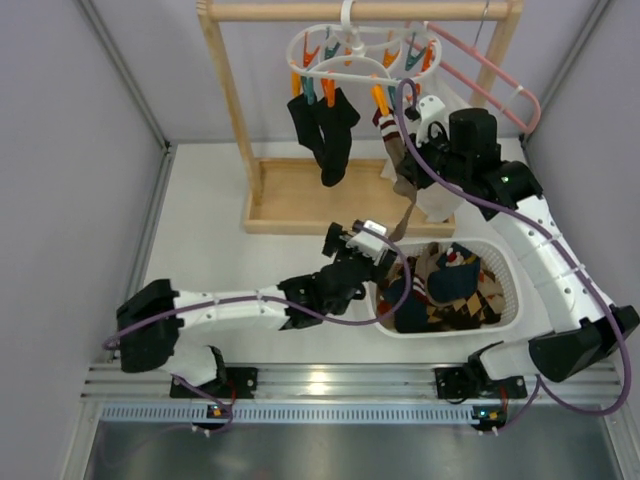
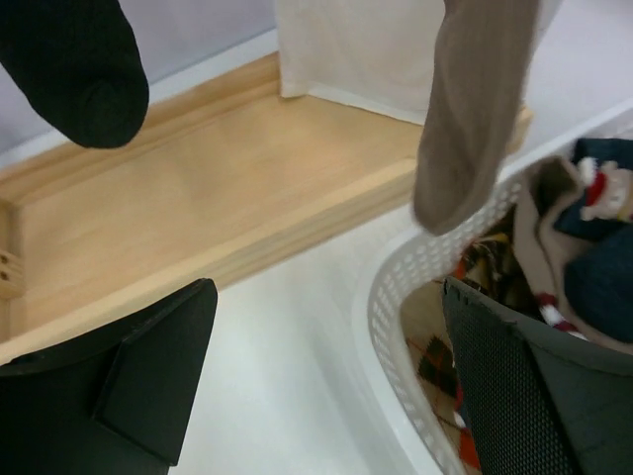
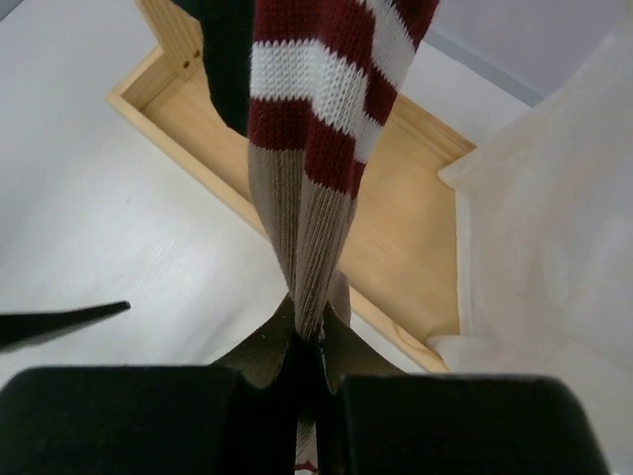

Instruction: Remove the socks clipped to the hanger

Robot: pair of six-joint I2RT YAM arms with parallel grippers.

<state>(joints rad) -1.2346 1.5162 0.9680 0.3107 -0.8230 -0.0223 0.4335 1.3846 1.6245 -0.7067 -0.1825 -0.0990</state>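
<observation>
Okay, my right gripper point(image 3: 307, 341) is clamping tight on the tan sock point(image 3: 315, 148) with the red-and-white striped cuff, which is hanging from the white hanger point(image 1: 362, 72) on the wooden rack point(image 1: 230, 110). I'm watching my left gripper point(image 2: 326, 376) hovering with fingers spread, holding nothing, right at the basket point(image 2: 391, 297) rim under that sock's toe — two black socks point(image 1: 325, 130) are dangling further left.

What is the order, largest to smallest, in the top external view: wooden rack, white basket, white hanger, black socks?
1. wooden rack
2. white basket
3. white hanger
4. black socks
</observation>
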